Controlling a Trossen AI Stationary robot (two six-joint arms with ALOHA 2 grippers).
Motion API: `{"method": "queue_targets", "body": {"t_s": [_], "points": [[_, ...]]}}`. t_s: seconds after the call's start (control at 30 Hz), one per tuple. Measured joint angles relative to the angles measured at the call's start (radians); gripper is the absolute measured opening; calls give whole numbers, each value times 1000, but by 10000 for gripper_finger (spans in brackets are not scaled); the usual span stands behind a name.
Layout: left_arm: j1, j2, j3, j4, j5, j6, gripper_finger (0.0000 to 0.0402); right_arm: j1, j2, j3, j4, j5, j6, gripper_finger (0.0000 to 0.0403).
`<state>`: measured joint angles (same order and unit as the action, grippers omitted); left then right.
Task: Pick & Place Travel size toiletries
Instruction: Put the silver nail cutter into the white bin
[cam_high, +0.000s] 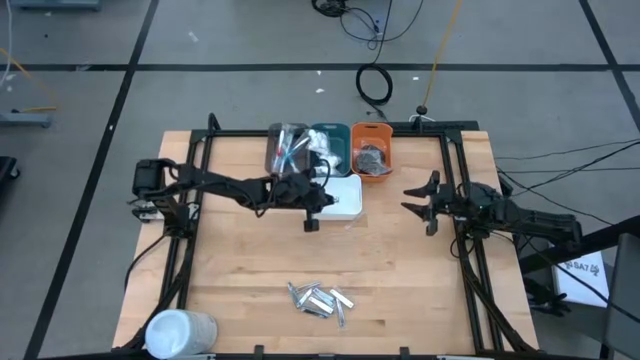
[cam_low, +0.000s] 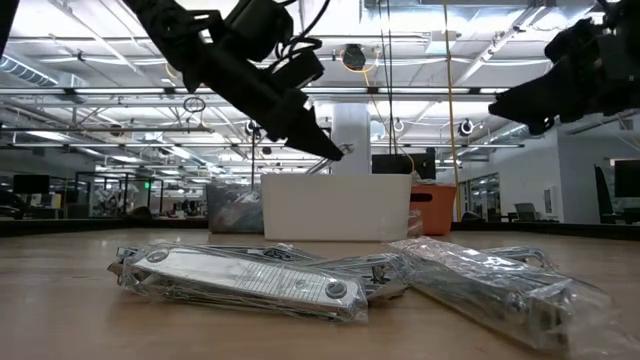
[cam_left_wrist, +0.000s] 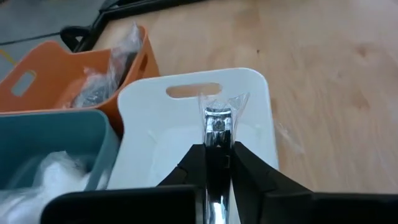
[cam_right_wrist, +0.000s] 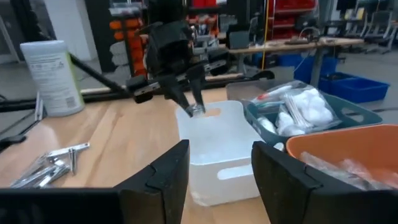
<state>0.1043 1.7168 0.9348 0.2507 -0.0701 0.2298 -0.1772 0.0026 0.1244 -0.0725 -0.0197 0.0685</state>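
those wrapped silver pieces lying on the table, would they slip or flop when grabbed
The wrapped silver pieces look like flat metal bars, so probably stiff. Their loose, glossy clear wrap may slide between fingers. They overlap in a pile, so lifting one could drag its neighbours.

Matt pale wood table (cam_high: 240, 270), glossy clear-wrapped silver nail clippers, smooth white plastic tray (cam_left_wrist: 249, 106), orange plastic tray (cam_high: 372, 132)
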Motion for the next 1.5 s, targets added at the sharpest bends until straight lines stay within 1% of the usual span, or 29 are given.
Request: {"method": "queue_targets", "body": {"t_s": [0.07,0.17,0.3,0.5,0.57,0.7,0.83,1.0,1.17,1.33,1.43,1.5], "points": [[10,-1,0,9,24,-1,29,0,1,-52,106,-1,0,153],[14,-1,0,13,37,-15,31,0,1,-105,208,0,-2,144],[14,-1,0,11,37,-27,43,0,7,-105,197,-5,1,138],[15,-1,0,8,36,-45,31,0,6,-106,200,-7,23,138],[16,-1,0,5,23,-50,33,0,6,-107,202,-7,25,139],[17,-1,0,3,-33,-55,60,0,6,-108,203,-7,25,141],[17,-1,0,7,-35,-54,90,0,6,-108,202,-7,25,141],[18,-1,0,8,-35,-59,109,0,6,-109,203,-7,24,141],[19,-1,0,19,-36,-57,112,0,6,-109,202,-7,25,141],[19,-1,0,87,-36,-57,112,0,6,-109,203,-7,24,141],[11,-3,0,125,-21,-136,113,0,6,-109,203,-7,24,141],[-2,-18,0,129,18,-162,113,0,6,-109,202,-8,25,141]]}}
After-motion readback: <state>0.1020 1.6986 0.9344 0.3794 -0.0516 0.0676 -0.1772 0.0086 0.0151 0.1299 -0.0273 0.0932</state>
